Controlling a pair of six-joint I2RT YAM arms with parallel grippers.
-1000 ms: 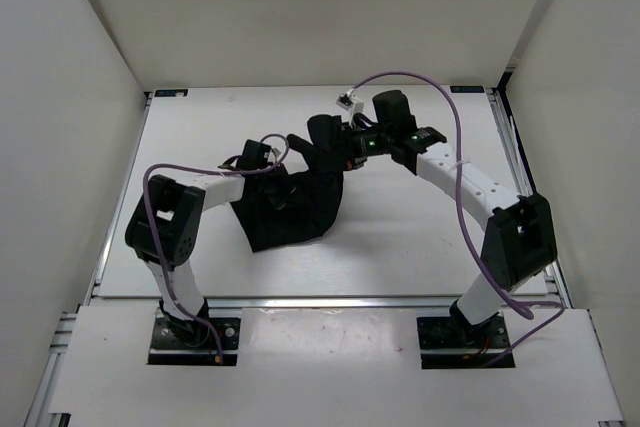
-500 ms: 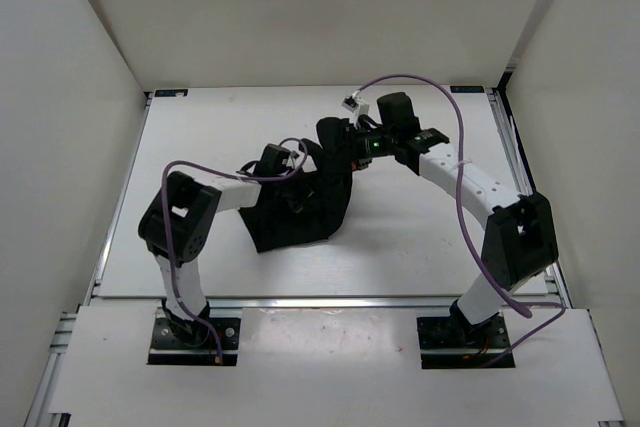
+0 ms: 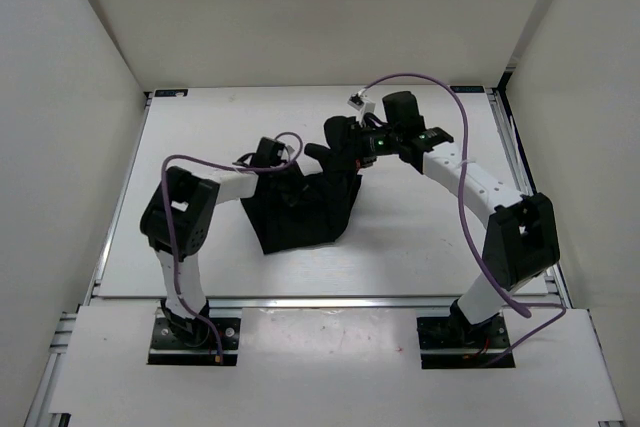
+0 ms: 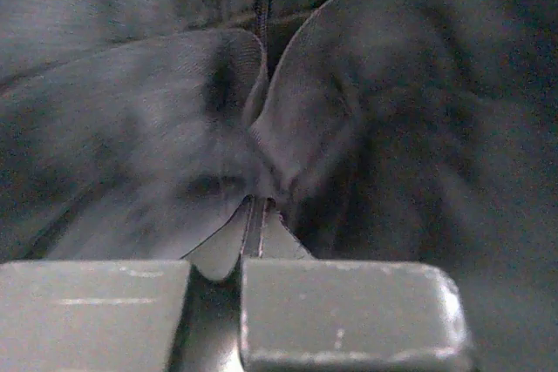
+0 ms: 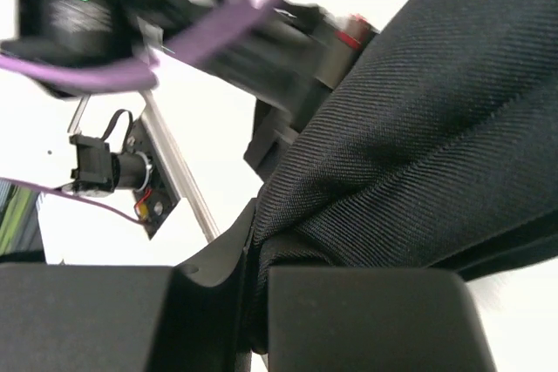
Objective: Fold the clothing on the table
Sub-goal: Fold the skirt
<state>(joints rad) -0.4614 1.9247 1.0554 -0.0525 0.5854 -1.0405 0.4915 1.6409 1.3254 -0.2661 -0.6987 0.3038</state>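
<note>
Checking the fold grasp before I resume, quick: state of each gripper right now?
Left gripper: closed, pinching the black pleated fabric garment.
Right gripper: closed, holding a bunched fold of the same garment.

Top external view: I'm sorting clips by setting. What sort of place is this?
Probably a lab robot workcell, not a home: plain white panels wall in a white table, a metal rail edges it, and the left arm and right arm, bolted there, hold a black garment.

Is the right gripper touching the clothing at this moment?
Touching. The right wrist view shows a fold of the clothing pinched in the shut right gripper, with fabric running down between its fingers.
</note>
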